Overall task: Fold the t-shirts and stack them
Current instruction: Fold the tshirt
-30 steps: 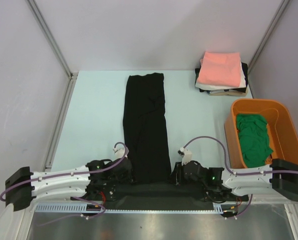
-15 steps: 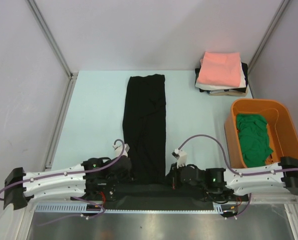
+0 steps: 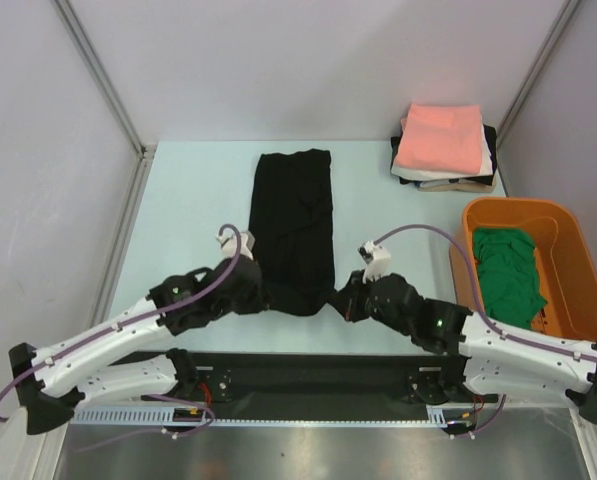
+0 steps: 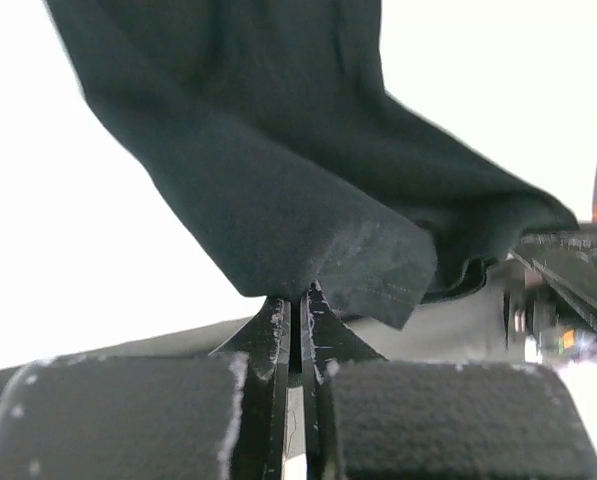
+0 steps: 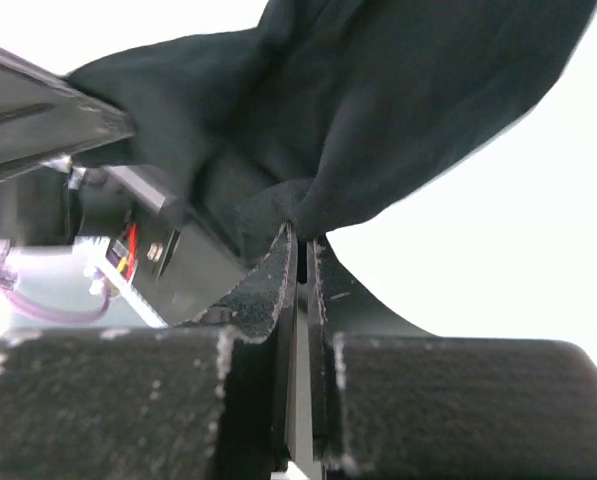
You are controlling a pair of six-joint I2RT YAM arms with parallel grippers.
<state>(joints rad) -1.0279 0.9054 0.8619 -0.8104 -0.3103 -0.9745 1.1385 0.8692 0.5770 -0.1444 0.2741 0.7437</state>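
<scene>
**Near hem pinched, far hem straight ahead**

The long black cloth t-shirt strip (image 3: pixel 296 215) is laid lengthwise on the pale counter (image 3: pixel 188 200), pointing away from the arms. Its raised near corners are clamped by the left pincer (image 3: pixel 261 293) and the right pincer (image 3: pixel 346 300), both equally near.

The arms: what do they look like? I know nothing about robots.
The left arm and right arm have white segments, black joints and black wrists. A purple cable loops along each to a small white box. The fingers are thin, black and scuffed.
</scene>
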